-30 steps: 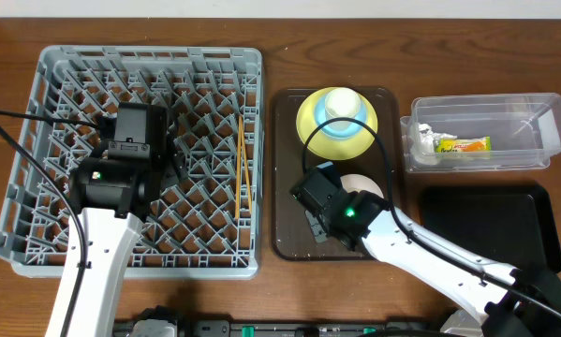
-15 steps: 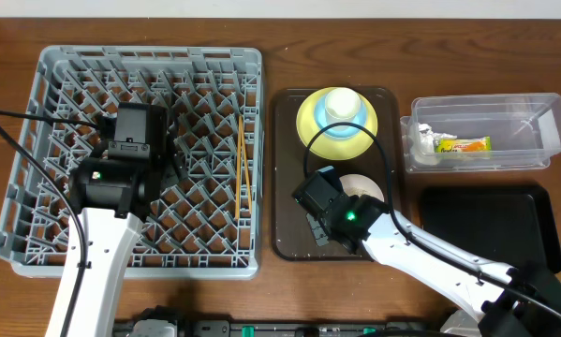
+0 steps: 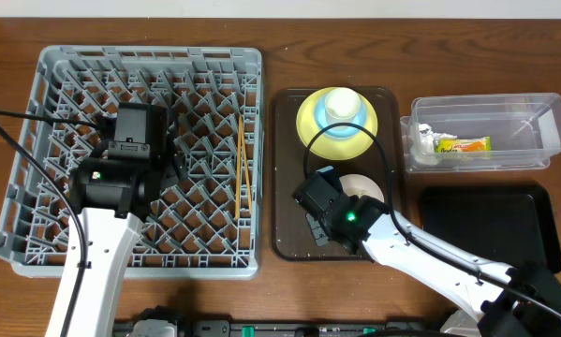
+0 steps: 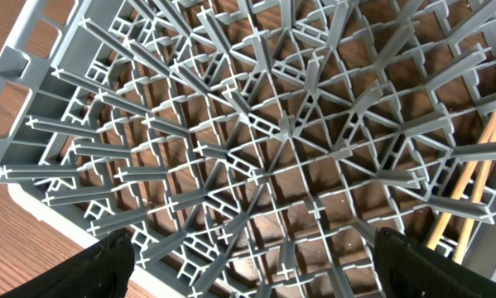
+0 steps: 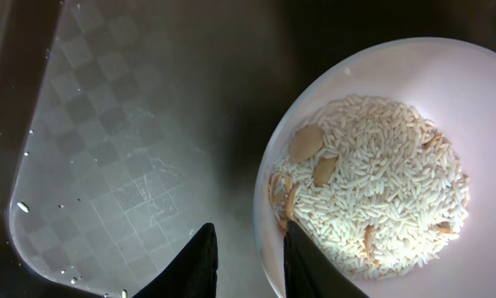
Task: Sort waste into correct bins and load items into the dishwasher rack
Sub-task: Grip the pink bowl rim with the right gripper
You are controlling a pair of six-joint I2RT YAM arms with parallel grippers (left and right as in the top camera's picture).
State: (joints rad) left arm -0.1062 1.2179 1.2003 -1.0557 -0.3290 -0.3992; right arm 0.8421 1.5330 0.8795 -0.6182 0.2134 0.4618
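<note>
The white bowl (image 3: 362,187) (image 5: 380,157) holds pale rice-like food scraps (image 5: 388,182) and stands on the brown tray. My right gripper (image 3: 339,195) (image 5: 248,230) is partly open over the bowl's left rim, one finger inside and one outside. Over the middle of the grey dishwasher rack (image 3: 149,58) (image 4: 272,124) my left gripper (image 3: 180,159) (image 4: 252,248) hangs wide open with nothing in it. The chopsticks (image 3: 242,164) (image 4: 471,174) lie in the rack's right side. A light blue cup (image 3: 341,110) sits on the yellow plate (image 3: 308,126).
The clear tub (image 3: 486,98) at the right holds a yellow-green wrapper (image 3: 463,144) and a white napkin (image 3: 422,140). The black tray (image 3: 486,225) lies in front of it. The brown serving tray (image 3: 289,168) (image 5: 107,124) carries the plate and the bowl.
The right gripper shifted slightly toward the bowl and its fingers narrowed over the rim. The left arm has not moved.
</note>
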